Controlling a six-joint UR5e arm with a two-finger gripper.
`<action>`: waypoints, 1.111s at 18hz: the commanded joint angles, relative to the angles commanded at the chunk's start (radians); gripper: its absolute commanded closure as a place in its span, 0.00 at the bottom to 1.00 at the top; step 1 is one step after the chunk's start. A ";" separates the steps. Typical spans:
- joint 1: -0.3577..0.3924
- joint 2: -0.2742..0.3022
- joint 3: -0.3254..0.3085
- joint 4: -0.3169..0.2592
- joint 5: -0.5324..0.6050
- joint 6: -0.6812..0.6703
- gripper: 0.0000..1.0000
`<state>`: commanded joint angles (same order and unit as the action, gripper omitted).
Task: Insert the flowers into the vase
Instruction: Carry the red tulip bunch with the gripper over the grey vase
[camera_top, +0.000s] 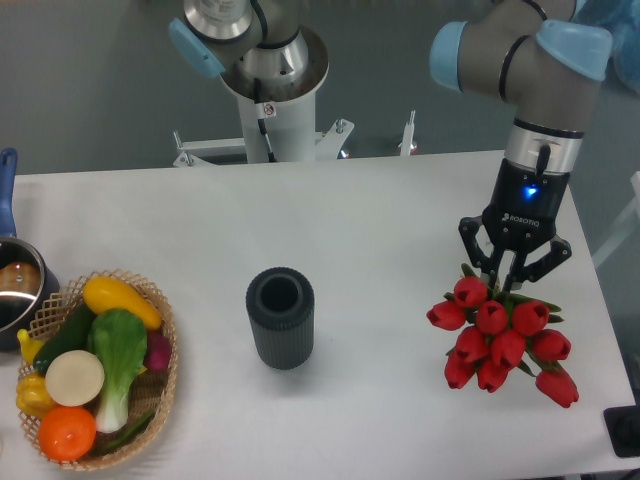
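- Red tulip flowers (500, 342) hang bunched over the table's right side, buds toward the camera, green stems pointing up into the gripper (511, 275).
- Gripper fingers close narrowly around the stem end, holding the bunch.
- Dark grey ribbed vase (280, 318) stands upright near the table's middle, well apart from the bunch, mouth open.
- Wicker basket (160, 405) of toy vegetables sits at the left, beside a metal pot (18, 290).
- White table (380, 200) bears everything but the tulips.
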<state>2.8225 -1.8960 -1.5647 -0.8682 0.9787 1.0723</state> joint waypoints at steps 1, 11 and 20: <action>-0.002 0.000 0.000 0.000 0.002 0.000 0.89; -0.017 -0.002 0.000 0.005 -0.090 -0.008 0.89; -0.092 -0.011 0.011 0.009 -0.358 -0.021 0.89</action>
<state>2.7305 -1.9067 -1.5539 -0.8590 0.6202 1.0508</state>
